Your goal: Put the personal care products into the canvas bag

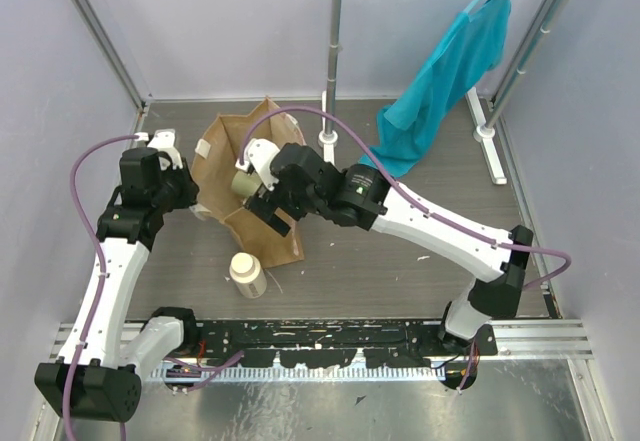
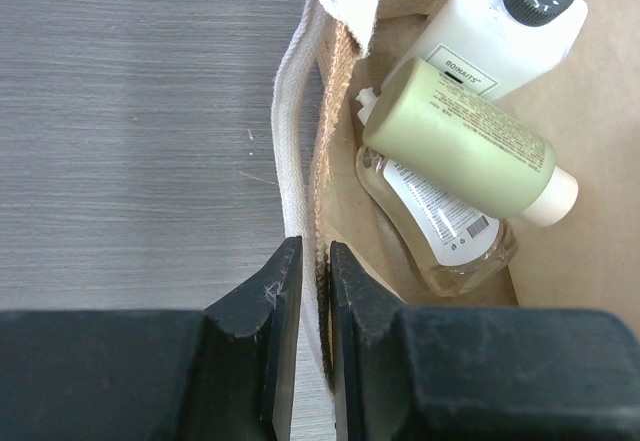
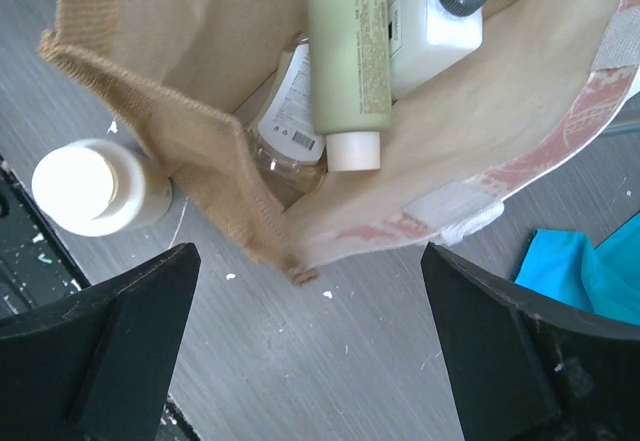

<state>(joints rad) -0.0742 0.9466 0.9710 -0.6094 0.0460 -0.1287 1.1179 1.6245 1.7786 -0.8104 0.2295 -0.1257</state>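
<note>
My left gripper point(image 2: 315, 261) stands narrow, its jaws nipped on the rim of the canvas bag point(image 3: 190, 141), just beside the whitish strap point(image 2: 292, 131). The cloth between them is thin and limp. I judge it would sag or fold if I let go, so this pinch is what props the mouth open.

My right gripper point(image 3: 310, 251) hangs over that mouth with its jaws spread wide and nothing in them. Below and ahead of these jaws, at the bottom of the bag, lie three products. The olive-green bottle point(image 3: 347, 51) rests across the amber clear bottle point(image 3: 285, 121) and against the white bottle point(image 3: 430, 26) with the dark cap.

The cream bottle point(image 3: 95, 189) is not in. It stands upright on the table point(image 3: 380, 361), outside the bag wall, off to the side of one right finger and close to the bag's corner.

I take that bottle to be light, stiff plastic with a smooth round body. It is likely to twist or squirt out of a loose grip, and easy to tip over with a careless finger. I would close across the widest part of the body, below the cap's shoulder. One finger must slip between the bottle and the soft bag wall, which should give way easily.
</note>
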